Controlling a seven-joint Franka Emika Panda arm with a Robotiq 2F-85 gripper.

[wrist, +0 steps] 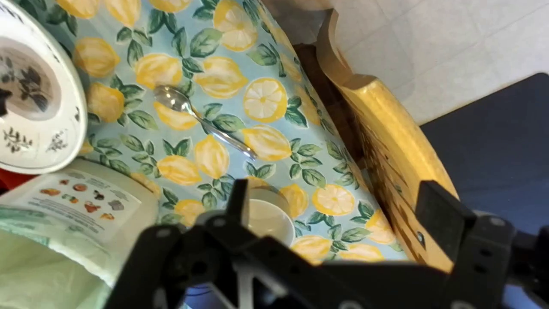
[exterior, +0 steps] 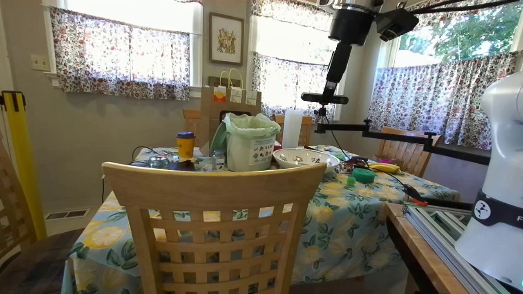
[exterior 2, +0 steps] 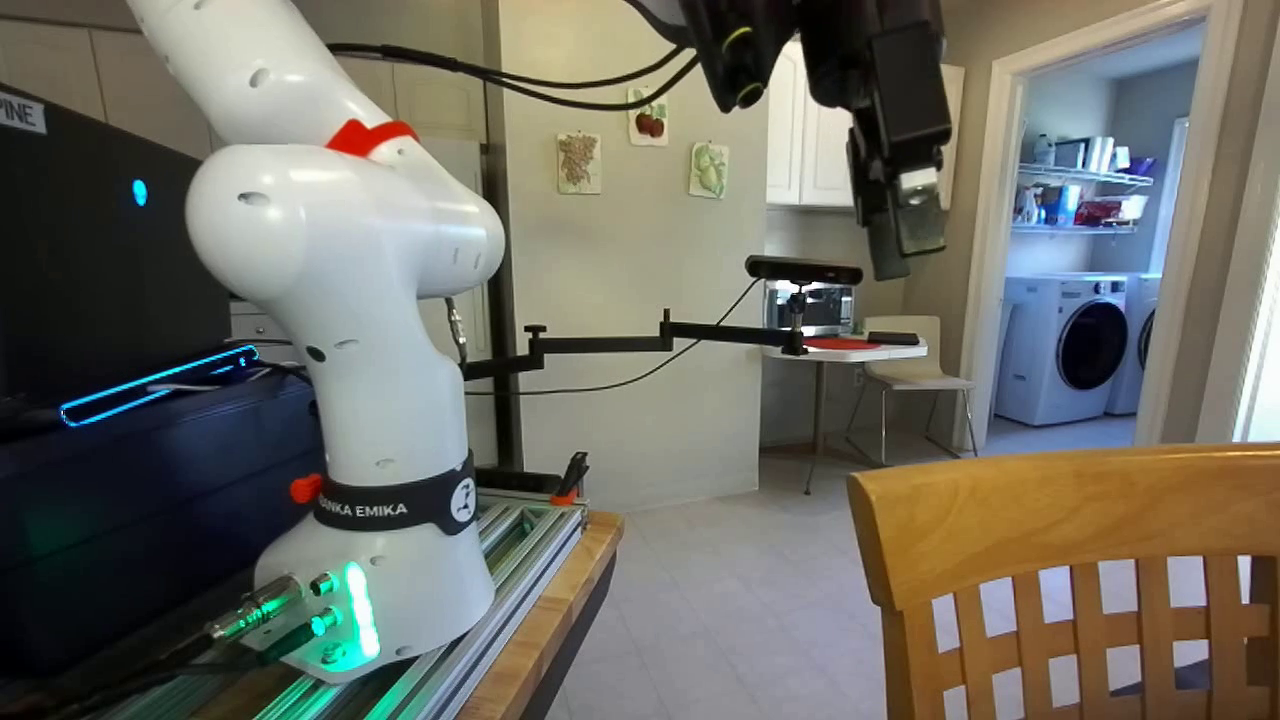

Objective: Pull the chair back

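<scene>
The black gripper (wrist: 341, 210) is seen nearest in the wrist view, and its two fingers are spread wide apart. The tan wooden chair (exterior: 216, 188) is found close by the edge of the table (exterior: 343, 237), and its back is made of crossed strips with square holes. In the wrist view, one finger is seen in front of that back. In both exterior views, the gripper is held in the air, higher than the chair. The table is covered by a blue cloth (wrist: 171, 141) with lemons. On it a spoon (wrist: 213, 130), a white bowl (wrist: 70, 98) and a bin (exterior: 240, 153) with a green bag (exterior: 253, 128) are seen.
</scene>
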